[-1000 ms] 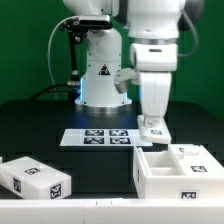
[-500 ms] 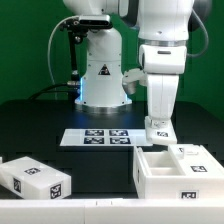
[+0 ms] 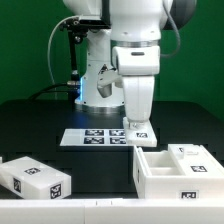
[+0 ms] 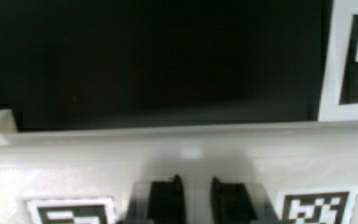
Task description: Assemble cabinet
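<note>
No legible words, numbers or brand names in either view. Only black-and-white square fiducial tags are noted: four on the marker board (image 3: 98,137), three on the closed cabinet box (image 3: 35,180), and one on the open compartmented box (image 3: 160,185). One more sits at the robot arm's (image 3: 140,95) lower end. In the wrist view, two are on a white panel (image 4: 176,160).

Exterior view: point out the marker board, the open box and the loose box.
marker board (image 3: 95,138), exterior view, centre.
open box (image 3: 160,190), exterior view, front wall.
loose box (image 3: 30,168), exterior view, top face.
</note>
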### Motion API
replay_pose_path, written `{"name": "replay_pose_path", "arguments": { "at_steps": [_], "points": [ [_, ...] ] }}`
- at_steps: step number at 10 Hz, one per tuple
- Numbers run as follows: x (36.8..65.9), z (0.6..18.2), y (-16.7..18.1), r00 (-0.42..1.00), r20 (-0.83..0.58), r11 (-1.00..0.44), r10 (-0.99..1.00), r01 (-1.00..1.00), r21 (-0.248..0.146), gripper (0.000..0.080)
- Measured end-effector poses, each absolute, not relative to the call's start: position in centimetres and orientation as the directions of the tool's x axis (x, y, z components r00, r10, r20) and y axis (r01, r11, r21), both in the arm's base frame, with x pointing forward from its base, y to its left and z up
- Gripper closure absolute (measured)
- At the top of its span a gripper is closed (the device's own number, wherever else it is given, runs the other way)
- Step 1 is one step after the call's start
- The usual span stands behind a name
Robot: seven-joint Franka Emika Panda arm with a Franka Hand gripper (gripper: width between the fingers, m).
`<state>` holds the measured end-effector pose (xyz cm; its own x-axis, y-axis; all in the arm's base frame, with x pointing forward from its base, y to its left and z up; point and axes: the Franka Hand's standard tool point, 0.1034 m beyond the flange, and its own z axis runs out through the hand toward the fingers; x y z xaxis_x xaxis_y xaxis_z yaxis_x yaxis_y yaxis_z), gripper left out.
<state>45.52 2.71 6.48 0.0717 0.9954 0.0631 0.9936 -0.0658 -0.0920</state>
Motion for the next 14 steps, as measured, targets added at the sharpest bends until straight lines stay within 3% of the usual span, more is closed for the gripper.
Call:
{"name": "replay_pose_path", "arguments": {
  "at_steps": [3,5,8,9,13,14],
  "points": [
    [45.9,6.5,1.3,0.097,0.161,-0.087,0.982,0.994,-0.068,0.0735],
    [45.8,6.3,0.9,0.116,0.151,-0.106,0.982,0.992,-0.075,0.0735],
    [46.7,7.7,3.5,0.008,0.127,-0.005,0.992,1.000,-0.027,0.0735],
    [46.9,7.8,3.7,-0.001,0.120,-0.002,0.993,1.000,0.023,0.0735],
    [46.3,7.3,3.6,0.034,0.114,-0.034,0.993,0.999,-0.002,0.0735],
    [45.9,6.8,4.5,0.060,0.104,-0.058,0.993,0.998,-0.024,0.0735]
  ]
}}
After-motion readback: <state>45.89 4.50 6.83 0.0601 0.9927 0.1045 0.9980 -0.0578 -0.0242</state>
